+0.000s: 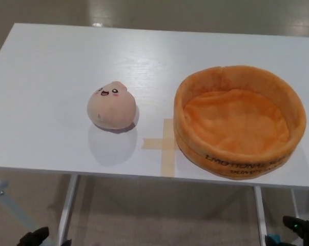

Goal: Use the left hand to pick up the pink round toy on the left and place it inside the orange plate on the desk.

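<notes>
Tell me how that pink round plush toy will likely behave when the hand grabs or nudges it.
The pink round plush toy looks soft and stuffed, so it will probably squash under the fingers and be light for its size. Its rounded body could roll if pushed sideways on the smooth white table, though the fuzzy fabric likely grips rather than slips.
</notes>
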You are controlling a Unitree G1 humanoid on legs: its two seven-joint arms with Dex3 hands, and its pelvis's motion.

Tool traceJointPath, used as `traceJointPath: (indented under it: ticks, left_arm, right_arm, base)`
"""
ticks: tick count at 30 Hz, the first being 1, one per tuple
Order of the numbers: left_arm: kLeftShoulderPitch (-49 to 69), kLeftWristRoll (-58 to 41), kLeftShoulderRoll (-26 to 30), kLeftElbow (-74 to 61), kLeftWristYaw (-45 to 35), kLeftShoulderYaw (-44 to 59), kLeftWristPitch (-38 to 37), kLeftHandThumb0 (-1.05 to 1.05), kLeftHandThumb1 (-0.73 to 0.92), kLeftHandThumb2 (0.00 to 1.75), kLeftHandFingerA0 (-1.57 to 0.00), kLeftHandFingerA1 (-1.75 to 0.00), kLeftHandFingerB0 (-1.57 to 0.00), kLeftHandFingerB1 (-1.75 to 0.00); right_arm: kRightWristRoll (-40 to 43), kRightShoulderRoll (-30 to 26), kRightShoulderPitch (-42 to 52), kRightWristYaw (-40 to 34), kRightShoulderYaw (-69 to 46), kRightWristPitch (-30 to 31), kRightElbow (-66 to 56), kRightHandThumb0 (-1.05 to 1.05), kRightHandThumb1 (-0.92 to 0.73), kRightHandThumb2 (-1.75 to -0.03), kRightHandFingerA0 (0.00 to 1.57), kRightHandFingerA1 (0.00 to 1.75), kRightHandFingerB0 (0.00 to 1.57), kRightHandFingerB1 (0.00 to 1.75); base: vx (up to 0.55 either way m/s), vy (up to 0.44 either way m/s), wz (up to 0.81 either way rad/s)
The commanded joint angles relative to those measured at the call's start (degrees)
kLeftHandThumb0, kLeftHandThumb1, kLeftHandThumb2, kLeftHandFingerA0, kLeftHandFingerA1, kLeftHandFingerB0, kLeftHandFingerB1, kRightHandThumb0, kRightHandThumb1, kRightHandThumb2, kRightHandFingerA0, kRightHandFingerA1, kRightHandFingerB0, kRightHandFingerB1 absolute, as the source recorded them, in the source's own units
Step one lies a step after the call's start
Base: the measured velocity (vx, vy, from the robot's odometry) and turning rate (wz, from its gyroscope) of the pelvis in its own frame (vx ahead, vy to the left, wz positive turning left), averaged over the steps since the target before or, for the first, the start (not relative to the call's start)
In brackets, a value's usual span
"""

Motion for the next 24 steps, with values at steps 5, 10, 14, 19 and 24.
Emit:
traceJointPath:
  ticks: [5, 10, 14, 19, 24]
  left_arm:
    - [-0.20, -0.64, 0.22, 2.29, 1.43, 0.80, -4.49, -0.31, 0.55, 0.63, -0.28, -0.39, -0.28, -0.35]
    - [0.34, 0.13, 0.54, 2.53, 0.83, 0.33, -5.43, -0.34, 0.53, 0.64, -0.26, -0.38, -0.26, -0.34]
    - [1.20, 3.44, 2.49, 2.23, -1.59, -3.54, -6.58, -0.40, 0.49, 0.65, -0.18, -0.39, -0.18, -0.33]
    - [3.69, 5.15, 7.44, -0.54, -14.20, -9.39, -10.40, -0.46, 0.41, 0.66, -0.16, -0.38, -0.25, -0.39]
    - [7.74, 4.91, 12.26, -9.13, -27.00, -14.52, -16.21, -0.41, 0.42, 0.64, -0.16, -0.36, -0.24, -0.36]
  right_arm:
    - [0.63, 0.38, 0.02, -2.20, -1.04, -4.31, 1.84, -0.33, -0.33, -1.02, 0.32, 0.71, 0.18, 0.63]
    - [0.57, 0.49, 0.20, -2.46, -1.01, -4.22, 2.06, -0.33, -0.34, -1.01, 0.33, 0.72, 0.21, 0.64]
    - [0.56, 0.54, 0.48, -2.32, -0.99, -4.28, 2.09, -0.30, -0.35, -1.01, 0.34, 0.72, 0.20, 0.64]
    - [0.41, 0.17, 0.47, -2.29, -1.00, -4.42, 2.16, -0.29, -0.30, -0.99, 0.39, 0.75, 0.25, 0.66]
    - [0.46, -0.26, 0.27, -1.88, -1.10, -4.38, 2.18, -0.31, -0.33, -1.01, 0.38, 0.74, 0.25, 0.67]
  base:
    - [0.00, 0.000, 0.00]
    - [0.00, 0.000, 0.00]
    - [0.00, 0.000, 0.00]
    - [0.00, 0.000, 0.00]
    - [0.00, 0.000, 0.00]
